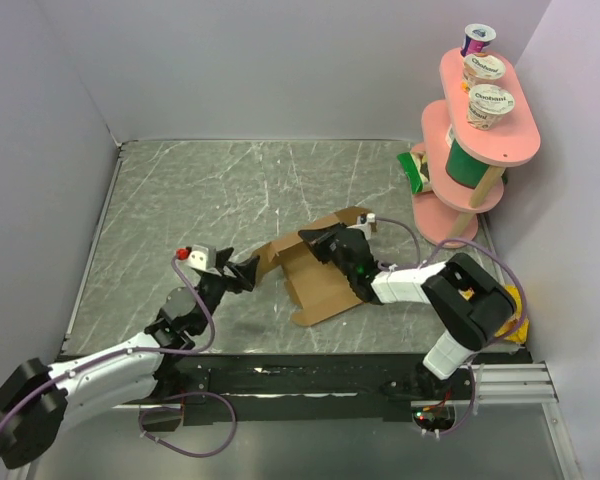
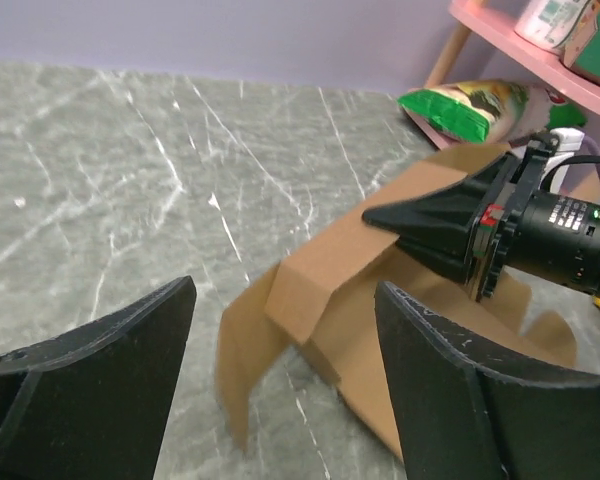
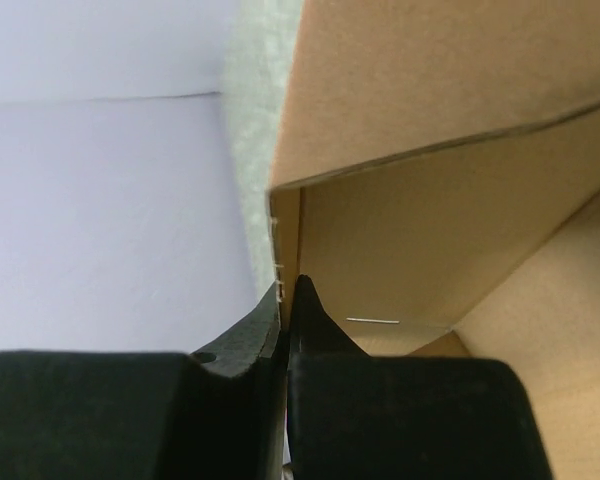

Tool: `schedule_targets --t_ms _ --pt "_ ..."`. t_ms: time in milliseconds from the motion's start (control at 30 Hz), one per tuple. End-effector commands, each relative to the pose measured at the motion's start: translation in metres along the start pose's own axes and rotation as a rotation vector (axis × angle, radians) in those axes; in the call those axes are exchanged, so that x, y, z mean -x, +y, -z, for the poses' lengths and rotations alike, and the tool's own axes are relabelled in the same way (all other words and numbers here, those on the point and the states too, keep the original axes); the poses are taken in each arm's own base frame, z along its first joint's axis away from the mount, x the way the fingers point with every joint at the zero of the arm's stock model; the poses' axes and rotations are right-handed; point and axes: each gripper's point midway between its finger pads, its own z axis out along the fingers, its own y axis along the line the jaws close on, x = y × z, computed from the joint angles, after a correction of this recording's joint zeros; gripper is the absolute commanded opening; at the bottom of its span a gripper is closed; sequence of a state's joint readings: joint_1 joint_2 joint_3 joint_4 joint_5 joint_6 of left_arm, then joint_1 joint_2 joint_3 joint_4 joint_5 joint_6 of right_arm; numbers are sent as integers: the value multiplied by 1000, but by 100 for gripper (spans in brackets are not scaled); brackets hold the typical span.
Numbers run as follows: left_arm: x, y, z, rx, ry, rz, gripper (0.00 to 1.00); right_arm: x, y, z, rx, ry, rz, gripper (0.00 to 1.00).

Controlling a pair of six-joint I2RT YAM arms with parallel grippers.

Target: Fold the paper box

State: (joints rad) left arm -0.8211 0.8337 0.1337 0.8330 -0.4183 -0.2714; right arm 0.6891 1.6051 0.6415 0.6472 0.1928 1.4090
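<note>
The right fingers (image 3: 325,340) are pressed together on the thin edge of an upright wall of the paper box (image 3: 430,90), pinching the cardboard at a corner where that wall meets another panel. The left fingers (image 2: 100,385) are spread wide and hold nothing. They sit just beside the box's left end, with a loose flap lying ahead of the gap between them and no visible contact.

The paper box (image 1: 320,285) lies on the desk (image 1: 200,190), between the two arms. Its far side is raised into a wall with a folded corner. The side of the box nearest the arm bases is flat on the desk, its tabs pointing outward. The flap at the left end looks blurred in the left wrist view, so how it stands cannot be told.

Beyond the box to the right stands a pink shelf (image 1: 510,150) carrying yogurt cups (image 1: 490,105), with a green bag (image 2: 460,110) at its foot, well apart from the box.

The job seems roughly midway. One wall and a corner are formed and held. The near panel, the end flaps and the tabs are not yet tucked, and no lid is closed.
</note>
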Motion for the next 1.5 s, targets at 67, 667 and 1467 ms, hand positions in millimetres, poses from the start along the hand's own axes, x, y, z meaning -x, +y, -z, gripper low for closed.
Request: schedule_targets --t_ms 67,667,1467 --pt "-27 -16 11 -112 156 140 78 26 36 5 338 -55 50 0" --pt "-54 15 -5 -25 206 204 68 44 -4 15 286 -84 124 0" --pt "-113 16 -69 -242 417 131 57 49 -13 13 247 -93 133 0"
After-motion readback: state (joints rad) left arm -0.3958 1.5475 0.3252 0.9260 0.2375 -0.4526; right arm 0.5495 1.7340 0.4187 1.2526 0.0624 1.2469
